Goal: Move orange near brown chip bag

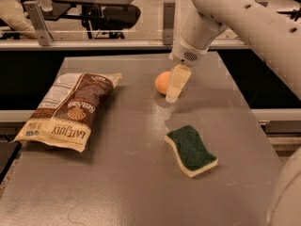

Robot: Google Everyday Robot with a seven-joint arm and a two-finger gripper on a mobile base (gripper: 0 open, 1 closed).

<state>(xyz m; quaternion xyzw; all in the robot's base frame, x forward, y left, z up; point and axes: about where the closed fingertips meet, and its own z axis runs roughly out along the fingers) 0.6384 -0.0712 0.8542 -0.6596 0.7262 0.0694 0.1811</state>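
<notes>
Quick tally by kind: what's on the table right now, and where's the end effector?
chip bag: 1
orange: 1
sponge: 1
Total: 3
The end effector is down beside the orange, on the side away from the chip bag.

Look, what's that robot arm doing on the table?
The robot's end effector is down right at the orange, toward the far side of the table. It has to bring the orange over to the chip bag, lying apart on the left. That is not done yet. A sponge lies nearer the front.
</notes>
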